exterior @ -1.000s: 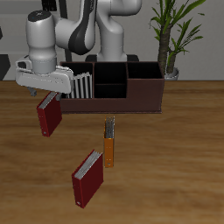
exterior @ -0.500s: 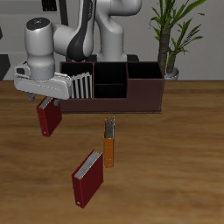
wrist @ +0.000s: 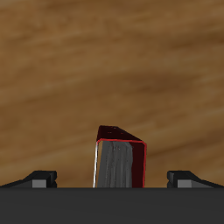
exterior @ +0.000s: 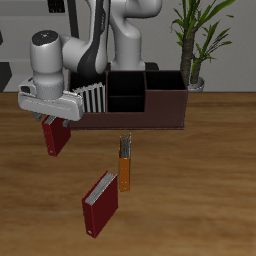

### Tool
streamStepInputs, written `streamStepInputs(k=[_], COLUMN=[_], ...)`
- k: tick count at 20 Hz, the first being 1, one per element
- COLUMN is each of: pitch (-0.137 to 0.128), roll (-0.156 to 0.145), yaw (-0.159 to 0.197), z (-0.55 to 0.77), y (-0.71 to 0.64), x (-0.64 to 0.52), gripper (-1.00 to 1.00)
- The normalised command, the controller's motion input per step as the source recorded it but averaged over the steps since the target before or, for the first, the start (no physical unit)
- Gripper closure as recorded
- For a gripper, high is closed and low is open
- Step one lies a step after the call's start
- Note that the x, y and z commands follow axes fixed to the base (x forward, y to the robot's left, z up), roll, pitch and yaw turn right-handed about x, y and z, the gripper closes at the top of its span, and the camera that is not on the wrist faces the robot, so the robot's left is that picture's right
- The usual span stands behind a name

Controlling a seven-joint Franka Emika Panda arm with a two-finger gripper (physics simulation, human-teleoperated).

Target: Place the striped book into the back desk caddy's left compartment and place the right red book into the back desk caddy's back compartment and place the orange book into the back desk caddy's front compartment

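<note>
Nearest the desk's front edge, one red book point(exterior: 100, 203) stands on end, with the orange book point(exterior: 125, 166) standing upright just behind it toward the middle; neither has moved over the last second. Farther back, the right red book point(exterior: 56, 135) stands on the wood just in front of the back desk caddy point(exterior: 135, 110), off its end section, and also has not shifted. What has changed: the gripper point(exterior: 53, 121) has come down steadily over the last second and now sits over that book's top edge, hiding part of it in the exterior view. Judged as the final descent of a grasp approach, so the back-compartment step is only beginning. In the wrist view the right red book point(wrist: 121, 157) lies between the two fingertips point(wrist: 41, 178), with clear wood showing on either side; jaws spread wide, gripping nothing, no contact visible. The striped book point(exterior: 93, 98) stands already inside the caddy's left compartment point(exterior: 97, 88), so that part looks done. The back compartment point(exterior: 127, 81) and front compartment point(exterior: 127, 100) both hold nothing; the orange book remains to be placed.
</note>
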Motion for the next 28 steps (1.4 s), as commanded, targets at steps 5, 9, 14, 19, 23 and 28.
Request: streamStepInputs(k=[5, 9, 14, 19, 23, 28], pitch=[0.027, 0.0, 0.014, -0.024, -0.054, -0.058], roll=[-0.014, -0.001, 0.021, 0.022, 0.016, 0.032], yaw=[-0.004, 0.045, 0.001, 0.016, 0.033, 0.038], z=[-0.15, -0.15, -0.02, 0.25, 0.4, 0.6], y=[-0.04, 0.01, 0.05, 0.12, 0.2, 0.39], x=[0.03, 0.03, -0.04, -0.03, 0.0, -0.04], gripper=[-1.0, 1.0, 1.0, 1.0, 1.0, 1.0])
